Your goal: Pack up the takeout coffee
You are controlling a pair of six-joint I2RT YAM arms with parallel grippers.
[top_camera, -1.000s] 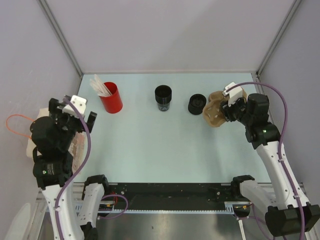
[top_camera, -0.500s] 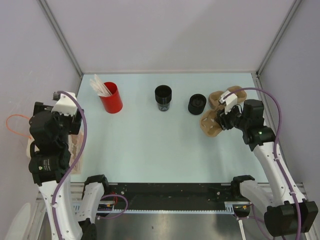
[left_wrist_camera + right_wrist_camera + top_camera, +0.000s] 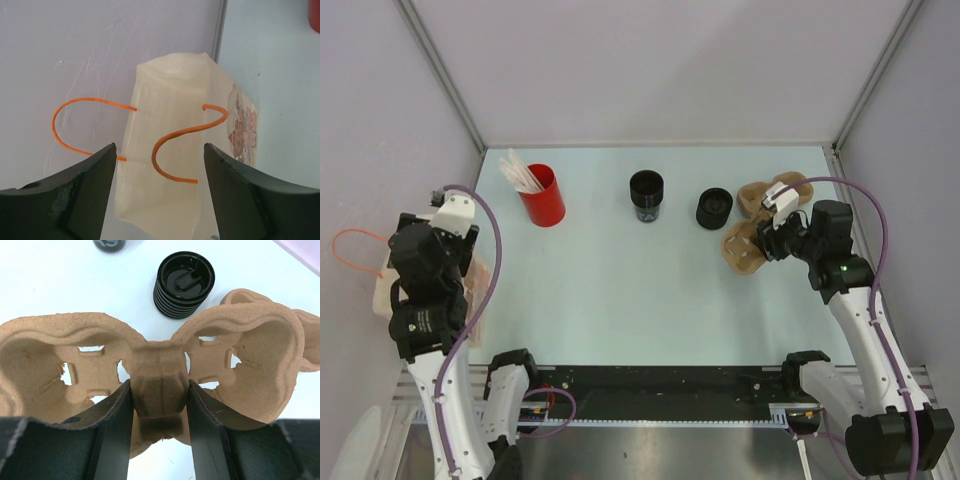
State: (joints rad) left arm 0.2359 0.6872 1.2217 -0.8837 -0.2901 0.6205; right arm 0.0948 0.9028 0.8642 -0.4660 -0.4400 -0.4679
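The takeout coffee, a small black cup, stands at the middle back of the table, and its base just shows at the top of the right wrist view. My right gripper is shut on the middle rib of a brown cardboard cup carrier, held at the right of the table. My left gripper is open and empty at the table's left edge. It hangs over a pale plastic bag with orange handles.
A squat black ribbed round piece sits just left of the carrier, also in the right wrist view. A second brown carrier lies behind. A red cup with white sticks stands back left. The bag shows beside the left arm.
My left arm has swung left and turned over the bag at the table's edge. My right gripper has drawn the carrier toward the front left, off the second carrier.
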